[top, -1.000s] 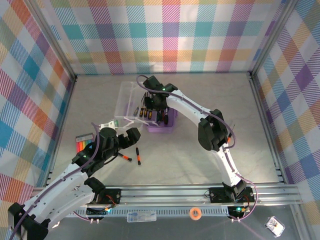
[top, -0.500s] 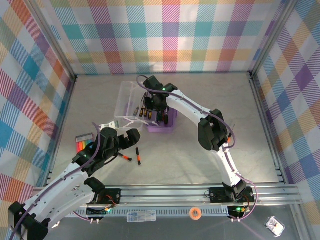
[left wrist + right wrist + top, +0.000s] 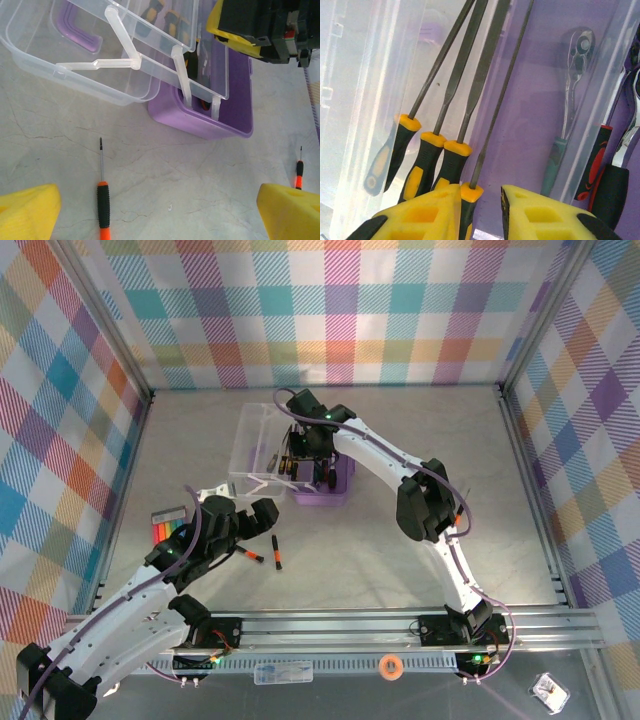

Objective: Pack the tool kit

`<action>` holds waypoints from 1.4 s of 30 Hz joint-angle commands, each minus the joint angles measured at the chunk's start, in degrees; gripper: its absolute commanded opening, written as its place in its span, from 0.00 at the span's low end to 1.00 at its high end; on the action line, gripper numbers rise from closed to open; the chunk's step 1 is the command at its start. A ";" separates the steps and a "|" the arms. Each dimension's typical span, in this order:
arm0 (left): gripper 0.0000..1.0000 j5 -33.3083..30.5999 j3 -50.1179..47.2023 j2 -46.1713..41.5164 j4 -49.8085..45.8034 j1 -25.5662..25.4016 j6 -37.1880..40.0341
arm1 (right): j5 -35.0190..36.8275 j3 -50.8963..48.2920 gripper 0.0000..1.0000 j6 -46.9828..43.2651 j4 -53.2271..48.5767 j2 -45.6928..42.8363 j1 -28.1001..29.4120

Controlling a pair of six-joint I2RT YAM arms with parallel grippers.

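Right wrist: right claw (image 3: 481, 202), narrowly parted, seems to release a file (image 3: 498, 100) into the case (image 3: 530, 125); next, lift clear

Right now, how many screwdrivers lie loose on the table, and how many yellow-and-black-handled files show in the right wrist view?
Loose screwdrivers: 3
Yellow-and-black-handled files: 4
Total: 7
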 commanded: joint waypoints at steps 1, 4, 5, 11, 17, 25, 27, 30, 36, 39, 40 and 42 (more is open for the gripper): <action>1.00 -2.47 2.67 0.31 -3.08 0.10 -0.14 | -0.81 1.63 0.29 -0.87 -1.26 -1.00 -0.34; 1.00 -7.01 4.66 1.18 -8.32 0.08 -2.13 | -0.23 -0.11 0.29 -1.05 -0.15 -4.41 -0.34; 1.00 -9.18 5.59 1.49 -10.69 0.09 -3.23 | 0.09 -1.44 0.29 -1.14 0.61 -6.13 -0.26; 0.94 -21.22 10.77 0.71 -24.23 0.10 -9.61 | 2.26 -16.29 0.28 -0.22 8.47 -19.12 -0.16; 0.77 -21.47 9.67 5.27 -29.95 0.53 -16.04 | 5.23 -34.08 0.28 0.72 15.73 -30.99 -0.16; 0.38 -14.36 5.45 13.95 -27.61 0.36 -27.52 | 4.99 -53.38 0.24 1.19 20.28 -42.97 -0.22; 0.42 -14.85 6.25 17.18 -28.27 0.37 -30.71 | 5.02 -56.72 0.24 1.45 20.97 -45.11 -0.26; 0.49 -13.76 8.66 23.76 -27.37 0.35 -31.91 | 5.17 -60.30 0.24 1.84 21.45 -47.09 -0.25; 0.47 -11.61 11.26 34.73 -27.44 0.42 -35.69 | 6.74 -64.15 0.25 1.79 21.52 -49.78 -0.34; 0.46 -10.45 10.55 37.38 -25.01 0.59 -36.15 | 7.63 -64.55 0.25 1.37 20.94 -50.61 -0.46; 0.46 -8.83 10.04 38.22 -23.24 0.94 -35.70 | 7.63 -64.55 0.25 1.24 20.94 -50.82 -0.43; 0.45 -7.24 9.23 39.28 -20.56 1.06 -35.31 | 7.63 -64.59 0.25 1.12 20.74 -51.02 -0.51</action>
